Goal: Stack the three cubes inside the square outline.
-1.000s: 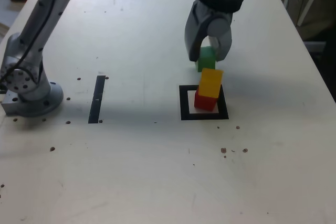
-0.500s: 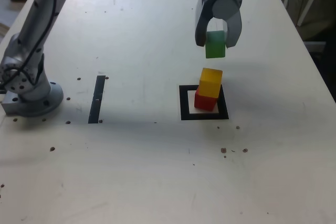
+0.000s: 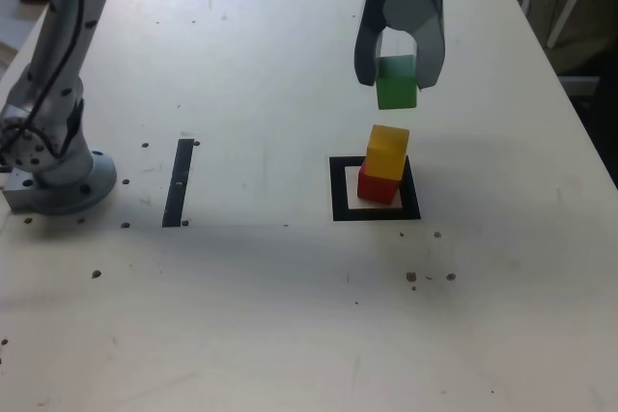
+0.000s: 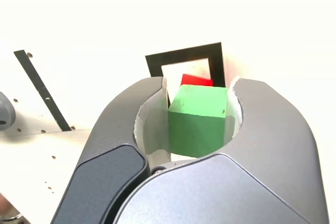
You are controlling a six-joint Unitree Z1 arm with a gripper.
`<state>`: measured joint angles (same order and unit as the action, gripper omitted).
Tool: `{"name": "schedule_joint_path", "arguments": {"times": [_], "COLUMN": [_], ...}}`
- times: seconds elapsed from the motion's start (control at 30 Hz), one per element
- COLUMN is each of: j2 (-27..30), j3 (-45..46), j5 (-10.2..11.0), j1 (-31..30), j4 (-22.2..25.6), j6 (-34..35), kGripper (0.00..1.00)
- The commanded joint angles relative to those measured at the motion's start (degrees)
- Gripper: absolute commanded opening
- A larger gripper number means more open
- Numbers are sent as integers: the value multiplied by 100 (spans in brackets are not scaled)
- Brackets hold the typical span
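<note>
moved: I've lifted green cube (image 3: 396,82) off table (image 3: 270,65) | grip: my gripper (image 3: 398,72) clenched on it | why: upper centre, clearing yellow cube (image 3: 387,151) on red cube (image 3: 377,186) inside square outline (image 3: 340,190)

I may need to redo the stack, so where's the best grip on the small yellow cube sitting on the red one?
Grip the yellow cube by its two opposite side faces, coming from straight above. Its top is bare, and it sits slightly askew on the red cube, so sideways contact might topple it.
</note>
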<state>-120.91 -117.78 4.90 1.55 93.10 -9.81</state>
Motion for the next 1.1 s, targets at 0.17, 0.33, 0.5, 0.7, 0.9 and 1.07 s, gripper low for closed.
{"name": "schedule_joint_path", "arguments": {"times": [0.17, 0.33, 0.5, 0.7, 0.9, 1.07], "j2": [49, 57, 59, 51, 24, 6], "j3": [135, 228, 282, 289, 338, 368], "j5": [-174, -227, -249, -272, -284, -288], "j1": [-134, -245, -309, -330, -333, -333], "j4": [85, 85, 85, 83, 77, 76], "j6": [-21, 6, 56, 84, 78, 75], "kGripper": [23, 23, 23, 23, 66, 99]}}
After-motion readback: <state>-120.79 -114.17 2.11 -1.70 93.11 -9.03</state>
